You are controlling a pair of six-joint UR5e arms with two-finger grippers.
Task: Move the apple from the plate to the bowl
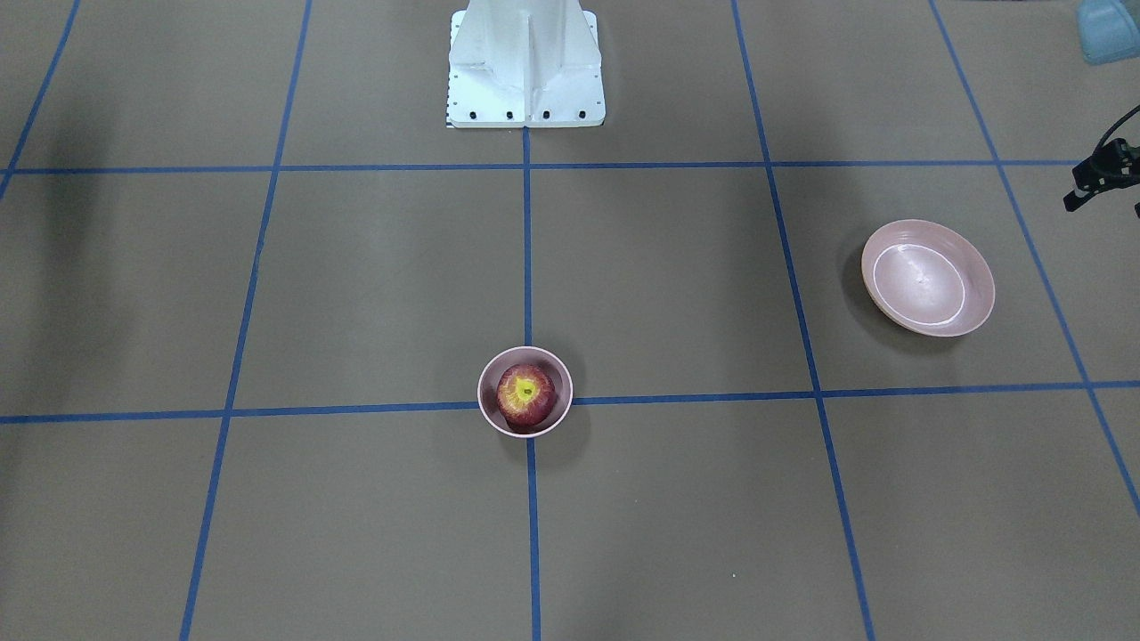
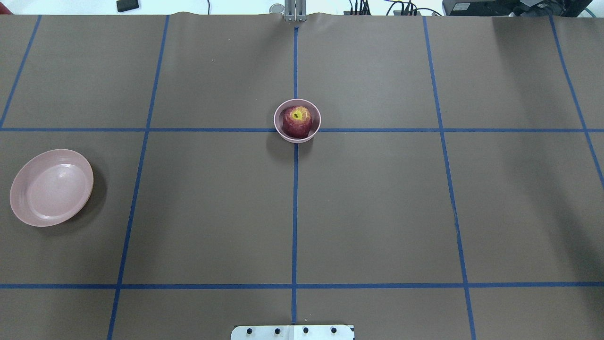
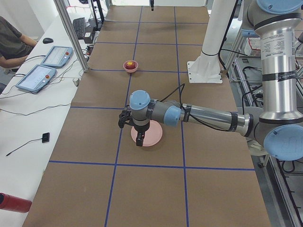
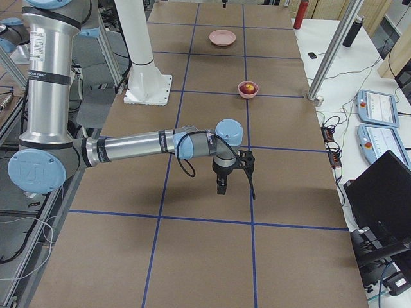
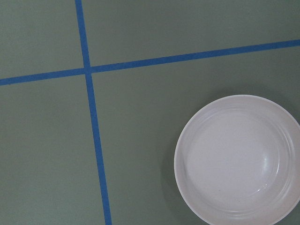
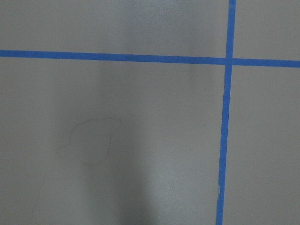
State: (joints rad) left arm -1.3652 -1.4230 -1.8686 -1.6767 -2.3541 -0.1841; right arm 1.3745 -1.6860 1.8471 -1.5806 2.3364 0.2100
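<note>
**Item:** dark red apple with a yellow stem patch (image 2: 297, 121).
**Location:** seated in the small, deep, pale pink bowl (image 2: 289, 136), well apart from both the left jaws and the right jaws.
**Risks (judged):** the transfer looks complete. The bowl fits the apple closely, so a low arm sweep could knock both over. A descent onto the plate would close on nothing.
**Orientation:** stem end up, stem-to-base axis near vertical. The body is almost round, with no marked long axis.
**Wide, shallow pale pink plate** (image 2: 51, 187): holds nothing and lies beside the spot under the left jaws.
**Brown taped desk** (image 2: 377, 198): the right jaws hang over it.
**Jaw state:** cannot tell for either pair, since both are seen only from the side.
</note>
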